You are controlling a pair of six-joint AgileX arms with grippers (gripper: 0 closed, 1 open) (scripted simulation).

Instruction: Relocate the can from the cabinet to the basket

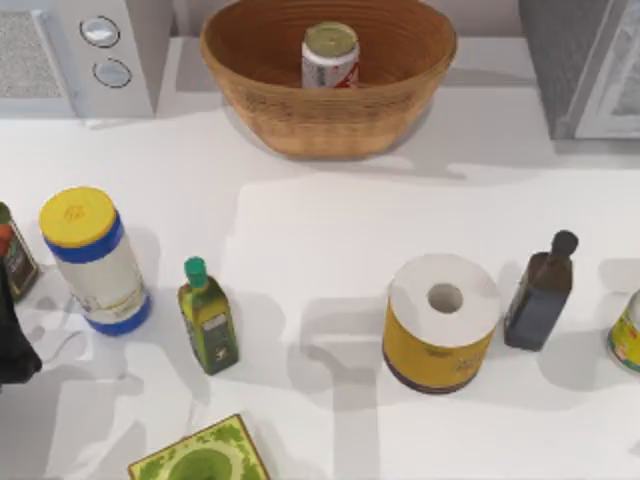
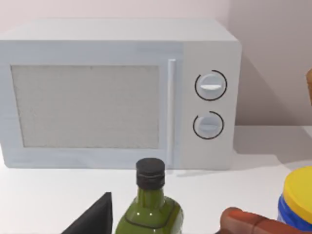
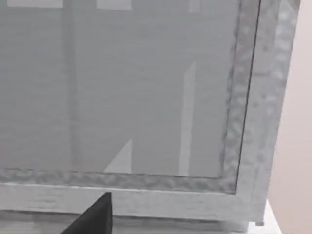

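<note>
The can (image 1: 330,55), white and red with a dull olive top, stands upright inside the wicker basket (image 1: 260,95) at the back middle of the table. The grey speckled cabinet (image 1: 580,65) sits at the back right. Its white-framed door (image 3: 146,97) is close in front of the right wrist camera. A dark part of my right gripper (image 3: 95,217) pokes in at that view's lower edge, facing the cabinet. My left arm (image 1: 12,345) is parked at the table's left edge. A dark part of my left gripper (image 2: 95,219) shows in the left wrist view.
A white microwave (image 1: 80,50) with two knobs stands at the back left. Along the front stand a yellow-lidded jar (image 1: 95,260), a green bottle (image 1: 207,315), a paper roll (image 1: 440,320), a dark bottle (image 1: 540,295), a yellow-green can (image 1: 628,335) and a green box (image 1: 200,455).
</note>
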